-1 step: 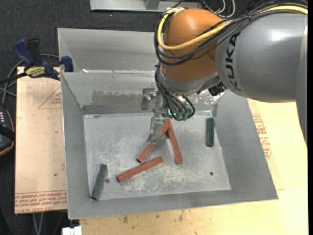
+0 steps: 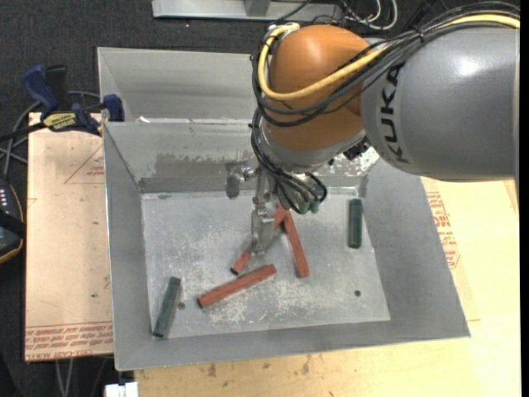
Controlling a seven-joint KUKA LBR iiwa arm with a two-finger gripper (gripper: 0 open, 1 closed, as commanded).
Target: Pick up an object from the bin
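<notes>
Lying near the middle of the bin (image 2: 331,298), a red stick (image 2: 241,263) ran on behind the gripper (image 2: 263,238), which stood upright over it. Whether the pincer was open or closed could not be told, nor whether it touched the stick. 2 others lay close by. The front red stick (image 2: 237,286) sat just ahead of the first one, slanting toward the front-left corner. The right red stick (image 2: 293,244) ran aslant just beside the gripper, its upper end in view. Well apart from these, the right green stick (image 2: 355,222) lay near the right wall and the corner green stick (image 2: 166,307) lay in the front-left corner. An orange cover (image 2: 318,81) looped with cables hung above the bin's back part.
</notes>
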